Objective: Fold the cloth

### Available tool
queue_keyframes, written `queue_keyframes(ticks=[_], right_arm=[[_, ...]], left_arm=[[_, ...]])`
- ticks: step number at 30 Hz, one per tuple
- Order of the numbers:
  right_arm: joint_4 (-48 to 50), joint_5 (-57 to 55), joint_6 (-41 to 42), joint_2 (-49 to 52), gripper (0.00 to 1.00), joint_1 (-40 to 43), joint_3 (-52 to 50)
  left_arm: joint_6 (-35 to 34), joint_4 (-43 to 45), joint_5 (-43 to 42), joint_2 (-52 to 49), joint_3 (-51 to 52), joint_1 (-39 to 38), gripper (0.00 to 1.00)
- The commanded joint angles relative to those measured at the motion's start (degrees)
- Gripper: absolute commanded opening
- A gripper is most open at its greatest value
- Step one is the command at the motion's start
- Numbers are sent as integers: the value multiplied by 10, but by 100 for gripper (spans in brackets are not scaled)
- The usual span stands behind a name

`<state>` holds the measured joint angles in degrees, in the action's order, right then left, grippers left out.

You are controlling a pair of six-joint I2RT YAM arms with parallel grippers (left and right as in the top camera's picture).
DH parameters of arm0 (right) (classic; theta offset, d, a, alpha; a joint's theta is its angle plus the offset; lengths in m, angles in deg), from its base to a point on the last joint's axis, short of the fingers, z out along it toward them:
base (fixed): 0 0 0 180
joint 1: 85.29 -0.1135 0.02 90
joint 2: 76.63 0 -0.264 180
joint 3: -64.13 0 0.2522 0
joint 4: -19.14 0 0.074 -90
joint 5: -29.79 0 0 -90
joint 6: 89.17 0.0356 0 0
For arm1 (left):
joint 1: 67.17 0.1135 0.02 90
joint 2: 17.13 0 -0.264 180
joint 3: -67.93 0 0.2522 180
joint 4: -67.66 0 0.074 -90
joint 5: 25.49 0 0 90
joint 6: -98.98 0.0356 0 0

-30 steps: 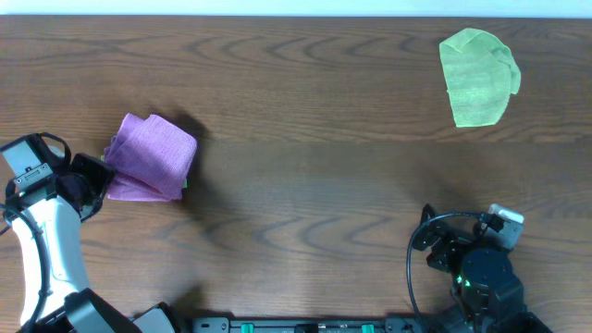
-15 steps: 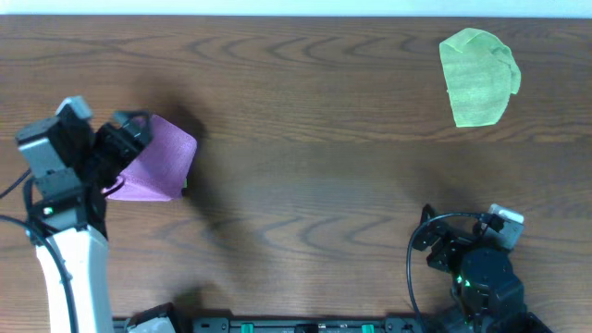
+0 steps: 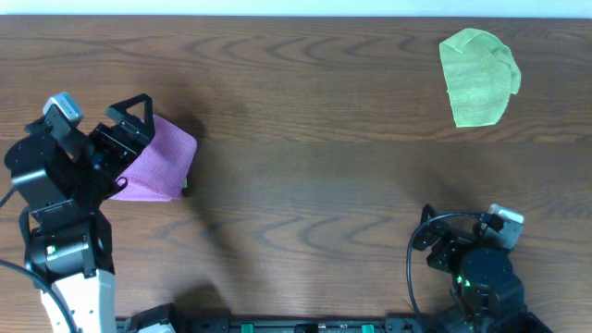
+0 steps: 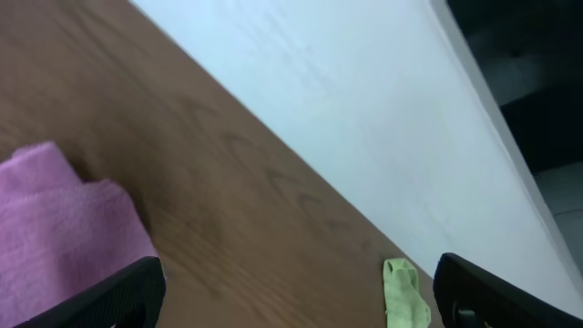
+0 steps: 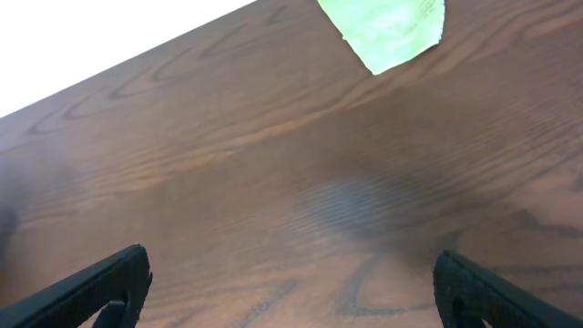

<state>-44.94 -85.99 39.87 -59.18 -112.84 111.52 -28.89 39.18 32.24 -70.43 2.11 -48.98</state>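
- A purple cloth (image 3: 162, 162) lies bunched in a rough fold at the left of the wooden tabletop (image 3: 305, 185).
- The left tool (image 3: 125, 139) is over the cloth's left edge, jaws spread wide, holding nothing.
- A green cloth (image 3: 476, 76) lies crumpled at the far right, well apart from the purple one.
- The right tool (image 5: 291, 301) is at the near right edge, jaws wide apart and empty, over bare wood.

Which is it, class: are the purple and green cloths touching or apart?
Apart. The overhead view shows the purple cloth at left and the green cloth far right, with bare table between.
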Motion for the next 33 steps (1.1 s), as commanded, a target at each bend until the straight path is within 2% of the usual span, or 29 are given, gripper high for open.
queue_keyframes(ticks=[1, 4, 10, 13, 19, 28, 33], right_arm=[[-1, -10, 8, -3, 99, 2, -2], [-1, -10, 8, -3, 99, 2, -2], [-1, -10, 8, -3, 99, 2, -2], [-1, -10, 8, -3, 99, 2, -2], [-1, -10, 7, -3, 99, 2, -2], [-1, -10, 8, -3, 99, 2, -2], [-1, -10, 7, -3, 99, 2, -2]], left_arm=[[59, 18, -23, 7, 1, 0, 95], [136, 37, -34, 7, 1, -10, 96], [249, 40, -31, 8, 3, -49, 95], [293, 20, -2, 19, 6, -74, 95], [332, -6, 100, 86, 64, -118, 95], [346, -18, 124, 294, 242, -120, 95], [382, -101, 158, 412, 298, -120, 95]])
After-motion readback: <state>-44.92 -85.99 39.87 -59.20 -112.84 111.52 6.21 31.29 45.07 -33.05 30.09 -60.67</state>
